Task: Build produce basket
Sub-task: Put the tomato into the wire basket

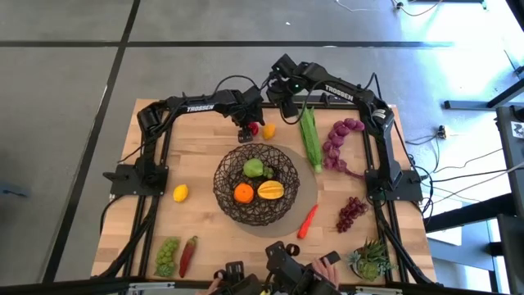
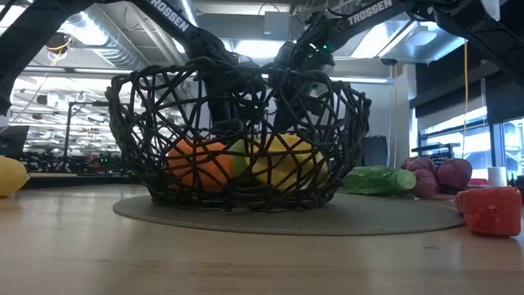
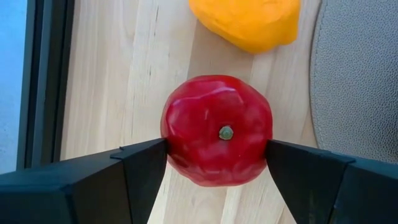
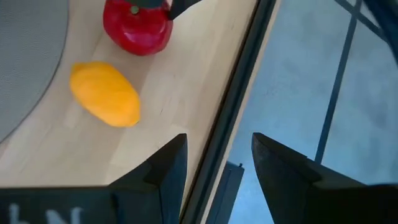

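Observation:
The dark wire basket (image 1: 256,215) stands mid-table on a grey round mat (image 1: 309,190). It holds a green apple (image 1: 254,168), an orange (image 1: 243,193) and a yellow-orange fruit (image 1: 271,190). Just beyond the basket's far rim, a red apple (image 3: 217,127) sits stem up beside an orange-yellow oval fruit (image 3: 249,22) on the wood. My left gripper (image 1: 249,131) is shut on the apple. My right gripper (image 4: 214,168) hangs open over the table's far edge, with nothing between its fingers. My left gripper pinches the red apple by two opposite sides (image 3: 171,146) between its two fingers (image 3: 140,171). The fingers come steeply from above, and the stem (image 3: 226,132) points up at the wrist. Whether the apple still rests on the table, I cannot tell.
Loose on the table lie a lemon (image 1: 180,192), green grapes (image 1: 168,254), a red chilli (image 1: 188,256), a carrot (image 1: 307,220), purple grapes (image 1: 352,213), a green leafy stalk (image 1: 310,138) and a purple vegetable (image 1: 340,143). A spiky succulent (image 1: 372,260) and a person's hand (image 1: 327,260) are at the near edge.

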Available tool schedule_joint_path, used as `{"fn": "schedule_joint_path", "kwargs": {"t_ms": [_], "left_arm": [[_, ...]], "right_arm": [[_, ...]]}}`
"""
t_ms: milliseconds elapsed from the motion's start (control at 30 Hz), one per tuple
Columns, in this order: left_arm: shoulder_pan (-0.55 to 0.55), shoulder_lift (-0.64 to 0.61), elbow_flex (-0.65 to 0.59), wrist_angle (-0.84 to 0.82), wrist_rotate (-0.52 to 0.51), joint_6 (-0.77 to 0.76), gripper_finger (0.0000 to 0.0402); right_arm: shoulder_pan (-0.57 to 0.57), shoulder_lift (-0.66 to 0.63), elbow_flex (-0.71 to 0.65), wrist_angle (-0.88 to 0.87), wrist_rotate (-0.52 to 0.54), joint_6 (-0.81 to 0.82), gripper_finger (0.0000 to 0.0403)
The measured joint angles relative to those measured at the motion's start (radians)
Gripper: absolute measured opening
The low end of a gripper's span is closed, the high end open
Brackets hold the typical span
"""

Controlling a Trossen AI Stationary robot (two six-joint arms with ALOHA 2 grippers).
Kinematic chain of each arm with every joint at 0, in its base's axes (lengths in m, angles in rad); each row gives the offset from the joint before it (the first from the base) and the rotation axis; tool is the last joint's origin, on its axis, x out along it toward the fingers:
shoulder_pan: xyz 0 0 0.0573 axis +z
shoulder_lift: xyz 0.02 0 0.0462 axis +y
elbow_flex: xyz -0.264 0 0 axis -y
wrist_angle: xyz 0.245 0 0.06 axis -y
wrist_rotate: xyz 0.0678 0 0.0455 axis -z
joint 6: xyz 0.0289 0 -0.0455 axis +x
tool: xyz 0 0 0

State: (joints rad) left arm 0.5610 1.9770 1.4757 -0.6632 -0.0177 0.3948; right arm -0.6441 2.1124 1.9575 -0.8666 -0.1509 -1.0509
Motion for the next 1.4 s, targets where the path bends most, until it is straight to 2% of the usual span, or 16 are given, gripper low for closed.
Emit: {"fn": "schedule_joint_path", "kwargs": {"t_ms": [267,533,633,767,900,1100,1400], "left_arm": [[0.001,0.0,0.0,-0.001,0.0,0.004,0.0254],[0.023,0.0,0.0,-0.002,-0.019,0.0,0.0254],[0.035,0.0,0.0,-0.002,-0.021,0.0,0.0254],[0.044,0.0,0.0,-0.002,-0.022,0.0,0.0254],[0.048,0.0,0.0,-0.002,-0.018,0.001,0.0254],[0.048,0.0,0.0,-0.002,-0.017,0.0,0.0254],[0.048,0.0,0.0,-0.002,-0.015,0.0,0.0254]], "right_arm": [[0.005,0.0,0.0,-0.006,-0.005,0.088,0.0177],[0.0,0.0,0.0,-0.245,-0.014,-0.129,0.0177],[-0.012,0.0,0.0,-0.344,-0.081,-0.189,0.0177],[-0.044,0.0,0.0,-0.457,-0.23,-0.215,0.0177],[-0.064,0.0,0.0,-0.515,-0.327,-0.214,0.0177],[-0.069,0.0,0.0,-0.507,-0.34,-0.21,0.0177],[-0.062,0.0,0.0,-0.404,-0.34,-0.21,0.0177]]}}
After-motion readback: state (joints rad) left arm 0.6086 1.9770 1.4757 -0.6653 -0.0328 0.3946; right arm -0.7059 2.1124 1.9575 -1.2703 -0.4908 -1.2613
